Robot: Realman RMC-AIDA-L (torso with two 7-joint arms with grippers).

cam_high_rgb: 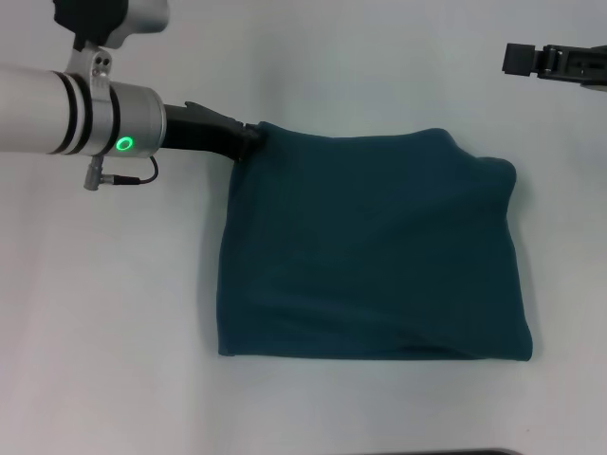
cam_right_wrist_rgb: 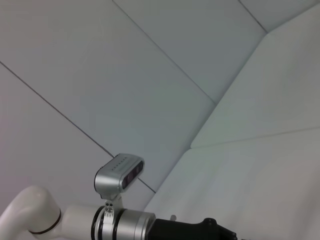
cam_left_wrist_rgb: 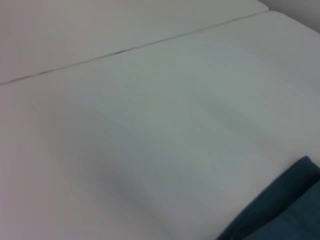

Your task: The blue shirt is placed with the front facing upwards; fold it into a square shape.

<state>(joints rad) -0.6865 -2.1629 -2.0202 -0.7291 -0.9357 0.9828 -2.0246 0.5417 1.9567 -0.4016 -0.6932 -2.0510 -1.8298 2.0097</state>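
Shirt [cam_high_rgb: 375,246] folded into a rough square, centre frame on table [cam_high_rgb: 114,313]. Left gripper [cam_high_rgb: 248,135] at its upper-left corner, seemingly pinching cloth. Right gripper [cam_high_rgb: 520,59] upper right, finger state unclear.

There is 1 dark teal-blue cotton shirt [cam_high_rgb: 375,246], folded. There are 2 robot grippers: 1 left gripper [cam_high_rgb: 248,136], 1 right gripper [cam_high_rgb: 522,59].

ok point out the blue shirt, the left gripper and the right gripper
blue shirt [cam_high_rgb: 375,251], head view, middle of the folded cloth
left gripper [cam_high_rgb: 248,136], head view, black tip at the shirt's far left corner
right gripper [cam_high_rgb: 524,60], head view, black end at the top right
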